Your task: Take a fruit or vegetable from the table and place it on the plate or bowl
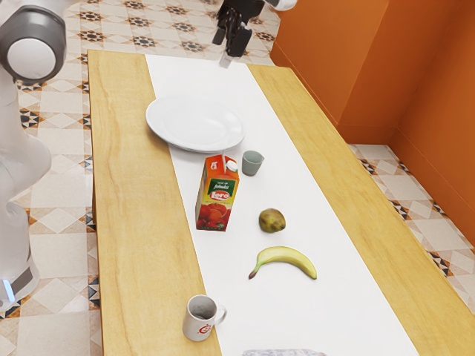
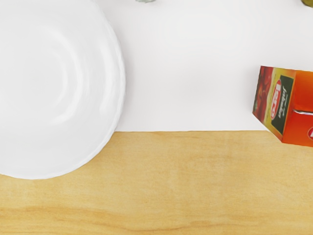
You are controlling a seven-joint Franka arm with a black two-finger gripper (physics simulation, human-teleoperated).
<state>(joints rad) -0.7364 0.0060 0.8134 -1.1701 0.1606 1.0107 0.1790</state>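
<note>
Orange-walled room, wooden table [image 1: 126, 222] with a white runner [image 1: 312, 311]. Claw [image 1: 230, 50] high over the far end beyond the plate [image 1: 194, 122], jaws apart, empty. Banana [image 1: 284, 259] well off toward the near end, past the juice carton [image 1: 217, 194], long axis crosswise to the runner.

claw [image 1: 227, 53] above table [image 1: 126, 222] far end | plate [image 1: 194, 122] near juice carton [image 1: 217, 194] | banana [image 1: 283, 259] beside brown fruit [image 1: 272, 220] on runner [image 1: 319, 311]
</note>
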